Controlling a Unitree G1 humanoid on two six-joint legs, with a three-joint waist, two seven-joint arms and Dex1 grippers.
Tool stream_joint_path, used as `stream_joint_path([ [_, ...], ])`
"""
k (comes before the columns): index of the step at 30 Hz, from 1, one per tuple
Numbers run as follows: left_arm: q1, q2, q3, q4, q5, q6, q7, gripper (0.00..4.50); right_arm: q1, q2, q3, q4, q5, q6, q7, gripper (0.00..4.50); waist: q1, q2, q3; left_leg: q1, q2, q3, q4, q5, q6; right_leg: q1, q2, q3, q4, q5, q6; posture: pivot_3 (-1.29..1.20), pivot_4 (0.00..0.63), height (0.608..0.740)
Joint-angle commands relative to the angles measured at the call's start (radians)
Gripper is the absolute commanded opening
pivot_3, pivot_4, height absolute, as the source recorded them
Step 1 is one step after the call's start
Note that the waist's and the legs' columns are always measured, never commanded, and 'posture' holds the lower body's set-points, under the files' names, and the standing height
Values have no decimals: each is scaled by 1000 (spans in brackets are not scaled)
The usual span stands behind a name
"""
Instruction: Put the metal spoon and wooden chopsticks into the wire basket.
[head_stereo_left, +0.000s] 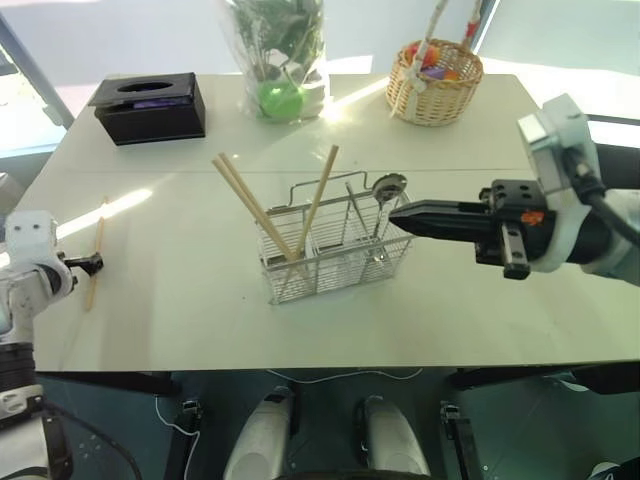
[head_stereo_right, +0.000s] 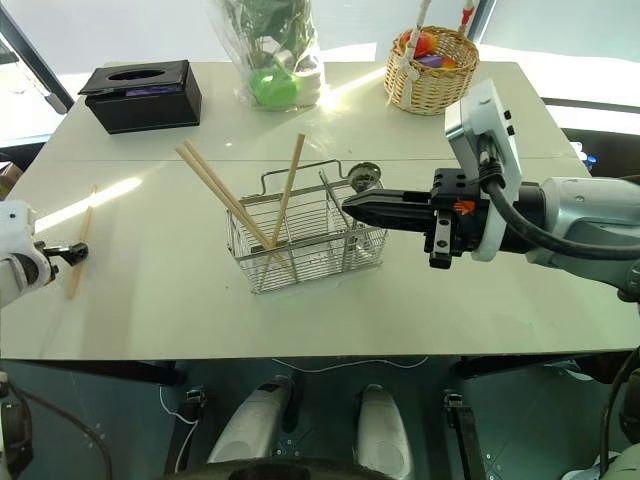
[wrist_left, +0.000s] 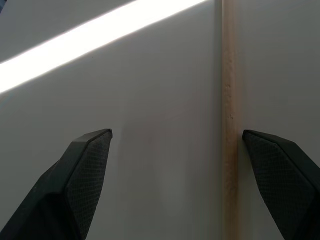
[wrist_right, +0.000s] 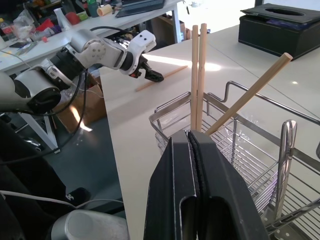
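Note:
The wire basket (head_stereo_left: 345, 262) stands mid-table. In it lean three wooden chopsticks (head_stereo_left: 248, 203), and the metal spoon (head_stereo_left: 388, 185) stands in its right end, bowl up. Another wooden chopstick (head_stereo_left: 97, 255) lies flat near the table's left edge. My left gripper (head_stereo_left: 90, 264) is low over that chopstick and open. In the left wrist view the stick (wrist_left: 230, 115) lies between the fingers (wrist_left: 90, 165), close to one pad. My right gripper (head_stereo_left: 402, 214) is shut on nothing and points at the basket's right end, just beside the spoon.
Along the table's far side stand a black tissue box (head_stereo_left: 150, 105), a plant in plastic wrap (head_stereo_left: 280, 60) and a round wicker basket (head_stereo_left: 435, 80). The table's left edge (head_stereo_left: 30, 190) is close to my left gripper.

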Motion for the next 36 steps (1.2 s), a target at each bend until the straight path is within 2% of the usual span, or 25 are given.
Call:
stream_joint_path([
  [1,13,9,20,-55,1,67,-18,4427,-8,6,-27,-4,-9,-15,0,0,0,0,0,0,0,0,0,0,0,0,0,0,0,0,0,0,150,740],
  [3,18,4,27,-56,7,67,-25,4427,-9,11,-23,-3,-15,-15,-1,0,0,0,0,1,0,0,0,0,0,0,0,0,0,0,0,0,150,740],
  [4,19,4,27,-54,10,65,-29,4045,-11,13,-22,-1,-19,-15,0,0,1,0,0,1,0,0,-1,0,0,0,0,0,0,0,0,0,150,740],
  [5,19,3,27,-53,13,62,-31,3922,-12,15,-21,0,-22,-15,0,0,1,0,0,2,0,0,-1,0,0,0,0,0,0,0,0,0,150,740],
  [6,19,3,28,-51,16,61,-32,3606,-13,17,-21,1,-25,-14,0,0,0,0,0,2,0,0,-2,0,0,1,0,0,0,0,0,0,150,740],
  [8,18,1,31,-50,20,58,-32,2704,-12,21,-22,1,-30,-14,-1,0,-1,0,0,2,0,0,-2,0,0,1,0,1,0,0,0,0,150,740],
  [13,7,-7,41,-46,28,55,-27,128,-12,26,-23,4,-37,-12,-2,0,-1,0,0,2,0,1,-3,0,0,0,0,1,0,0,0,0,150,740],
  [21,0,-5,39,-41,37,38,-30,52,-7,35,-23,6,-47,-11,-3,0,1,0,0,2,0,1,-3,0,0,0,0,1,0,0,0,0,150,740],
  [22,-10,-14,44,-45,44,-35,-28,52,-3,37,-24,7,-53,-12,-2,0,1,0,0,2,0,1,-3,0,0,0,0,1,0,0,0,0,150,740],
  [24,-36,-42,62,-83,51,-294,-56,52,4,39,-25,10,-63,-13,-2,0,3,0,0,2,0,1,-3,0,0,0,0,1,0,0,0,0,150,740],
  [26,-62,-69,80,-115,34,-430,-84,52,7,43,-26,12,-67,-12,-3,0,6,0,0,2,0,1,-3,0,0,0,-1,0,0,1,-1,0,150,740],
  [30,-265,-164,168,-172,-161,-524,-148,52,41,47,-38,10,-84,-11,4,0,8,-1,0,1,0,0,-1,0,0,2,-1,-2,-2,2,-1,0,150,740],
  [33,-384,-199,180,-178,-258,-552,-195,52,62,52,-45,12,-97,-14,6,0,2,-1,0,0,0,0,4,1,0,4,1,-3,-2,2,1,0,150,740],
  [36,-491,-251,174,-216,-412,-534,-255,52,100,55,-60,12,-121,-20,13,0,-5,-1,0,2,0,2,6,2,3,5,1,-3,0,4,4,0,150,740],
])
